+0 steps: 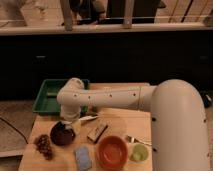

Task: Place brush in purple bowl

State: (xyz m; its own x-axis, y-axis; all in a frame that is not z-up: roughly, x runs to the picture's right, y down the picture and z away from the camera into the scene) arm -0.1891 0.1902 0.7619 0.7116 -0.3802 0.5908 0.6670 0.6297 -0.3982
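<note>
While your white arm [150, 105] spans most of the frame, reaching from the bulky shoulder at right across to the left of the wooden table [120, 119], the gripper [68, 121] hangs below the elbow joint, right at the upper rim of the purple bowl [62, 133]. The wrist blocks it, so you get no read from me on what it grips. Green tray [47, 97] sits behind the arm at the table's back left edge. Orange-red bowl [112, 152] is near the front, right of centre, well apart from the purple bowl. The purple bowl sits front left, dark and glossy. Dark clustered object, possibly grapes [44, 145], lies just left of the purple bowl. Blue sponge-like pad [83, 157] lies between the two bowls at the front edge. Brown wooden block [97, 132] lies right of the purple bowl, tilted diagonally. Pale green cup [139, 153] sits just right of the orange-red bowl. Brush [87, 118] lies on the table just right of the gripper, outside the purple bowl, pale handle pointing right. Metal fork [134, 140] rests above the cup.
</note>
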